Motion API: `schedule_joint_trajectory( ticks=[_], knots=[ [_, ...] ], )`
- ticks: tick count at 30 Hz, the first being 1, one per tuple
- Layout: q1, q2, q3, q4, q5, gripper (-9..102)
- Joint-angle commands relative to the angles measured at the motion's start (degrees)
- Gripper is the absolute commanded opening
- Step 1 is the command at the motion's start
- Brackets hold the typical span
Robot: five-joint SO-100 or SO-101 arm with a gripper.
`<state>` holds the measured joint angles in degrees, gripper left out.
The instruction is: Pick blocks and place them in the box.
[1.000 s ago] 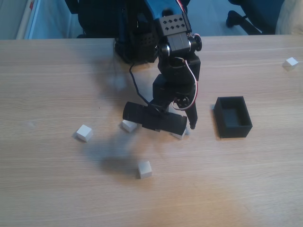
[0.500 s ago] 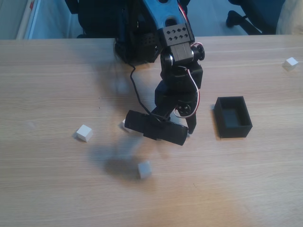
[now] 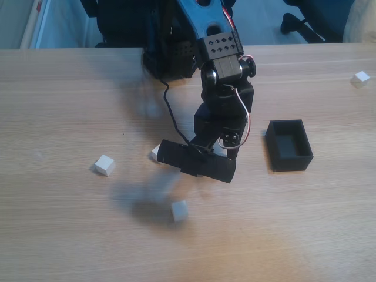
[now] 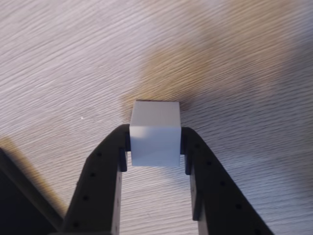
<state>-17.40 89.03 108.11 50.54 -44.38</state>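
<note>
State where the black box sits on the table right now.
In the fixed view, the box sits right of centre on the table, just right of the arm's pincer.

The matte black plastic robot arm [image 3: 222, 108] has a blue upper link, and a boxy black servo housing dotted with two rows of small holes. Red, white and black cables loop beside its joints. The black two-finger gripper [image 4: 155, 142] has flat, tapering fingers pierced by small round holes.

We are seeing a matt, grainy wood table [image 4: 73, 58], a smooth matt white block [image 4: 154, 134], and a dull black plastic box [image 3: 289, 145].
</note>
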Motion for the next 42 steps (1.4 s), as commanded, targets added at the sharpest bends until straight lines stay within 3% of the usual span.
schedule_joint_trajectory(
  ticks=[1, 10, 20, 28, 42],
  knots=[
    [-0.44, 1.23, -2.99, -0.88, -0.26, 4],
    [-2.72, 12.22, 0.09, 4.66, -1.23, 0],
    [-17.84, 27.77, -0.18, 16.7, 1.49, 0],
    [-27.69, 22.41, -10.72, 16.52, 2.81, 0],
    [-27.42, 8.17, -19.95, 12.57, 2.55, 2]
  ],
)
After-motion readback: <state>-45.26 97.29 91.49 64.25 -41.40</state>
